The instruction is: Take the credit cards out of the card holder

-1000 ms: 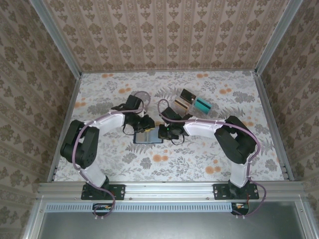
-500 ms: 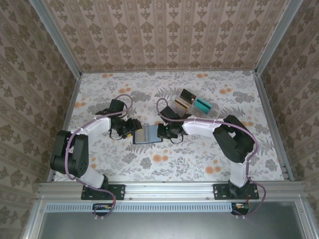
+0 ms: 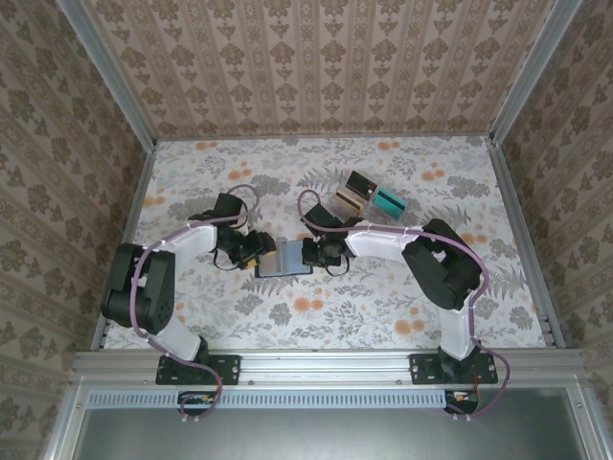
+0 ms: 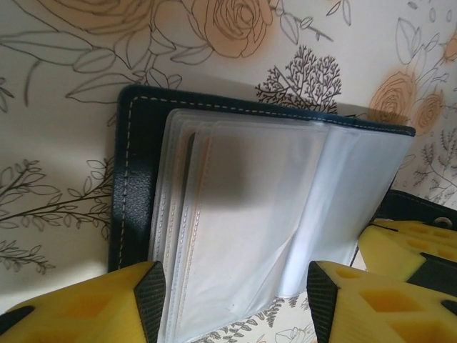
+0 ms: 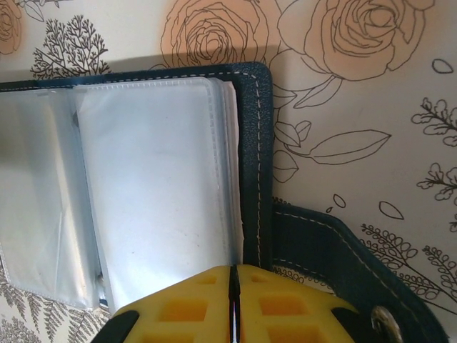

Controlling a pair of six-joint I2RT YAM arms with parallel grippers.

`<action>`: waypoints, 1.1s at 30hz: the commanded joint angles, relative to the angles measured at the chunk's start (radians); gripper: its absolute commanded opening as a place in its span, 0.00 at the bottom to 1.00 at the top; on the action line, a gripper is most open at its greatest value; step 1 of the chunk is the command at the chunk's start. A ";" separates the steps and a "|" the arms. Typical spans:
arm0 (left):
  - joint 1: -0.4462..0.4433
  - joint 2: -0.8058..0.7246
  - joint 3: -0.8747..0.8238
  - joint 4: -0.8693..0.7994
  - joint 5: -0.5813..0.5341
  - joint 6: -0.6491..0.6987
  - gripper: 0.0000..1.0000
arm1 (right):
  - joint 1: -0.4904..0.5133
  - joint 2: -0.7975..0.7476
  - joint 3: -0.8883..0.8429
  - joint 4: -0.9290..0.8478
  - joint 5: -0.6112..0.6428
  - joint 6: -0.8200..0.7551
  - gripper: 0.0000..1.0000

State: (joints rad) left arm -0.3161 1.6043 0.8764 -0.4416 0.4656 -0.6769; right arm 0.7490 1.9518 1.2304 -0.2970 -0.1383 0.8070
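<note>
**While the card holder lies spread flat, one claw gapes and the other is clenched**

Where the overhead camera looks down, the card holder [image 3: 284,260] lies opened flat on the flowered table [image 3: 383,307], a little left of centre. The left gripper [image 3: 257,247] is at its left end and the right gripper [image 3: 308,254] at its right end. Its long axis runs left to right between them. That view also takes in a clear tray [image 3: 369,196] further back and to the right, well apart from the card holder, holding small coloured cards.

The left wrist camera gives the detail the overhead lacks. The left gripper [image 4: 235,304] is released, its yellow fingers [image 4: 107,314] standing apart at the card holder's near edge. Between them runs a stack of cloudy clear sleeves [image 4: 250,193] inside a navy stitched cover [image 4: 132,179].

The right wrist camera shows the opposite end. The right gripper [image 5: 234,304] is clenched, its pads meeting in a thin seam at the cover's edge; whether anything thin is pinched there I cannot tell. Beside it the closing tab [image 5: 335,250] sticks out to the right, its metal snap [image 5: 385,319] at the tip
</note>
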 commanded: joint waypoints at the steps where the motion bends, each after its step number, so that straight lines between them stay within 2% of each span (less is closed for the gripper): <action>1: -0.007 0.026 0.016 0.013 0.030 0.016 0.58 | -0.001 0.024 0.030 -0.059 0.023 -0.006 0.12; 13: -0.009 0.038 0.026 0.017 0.043 0.020 0.57 | -0.002 0.036 0.038 -0.073 0.022 -0.010 0.12; 21: -0.012 -0.008 0.060 -0.067 -0.033 0.054 0.56 | -0.001 0.039 0.046 -0.091 0.034 -0.011 0.12; 27: -0.014 0.001 0.052 -0.033 0.005 0.046 0.47 | -0.001 0.042 0.046 -0.092 0.034 -0.009 0.12; 33: -0.017 0.048 0.052 -0.017 0.024 0.048 0.47 | -0.001 0.043 0.044 -0.091 0.030 -0.008 0.12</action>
State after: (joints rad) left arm -0.3279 1.6283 0.9127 -0.4622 0.4690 -0.6491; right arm 0.7490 1.9652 1.2579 -0.3416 -0.1345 0.8070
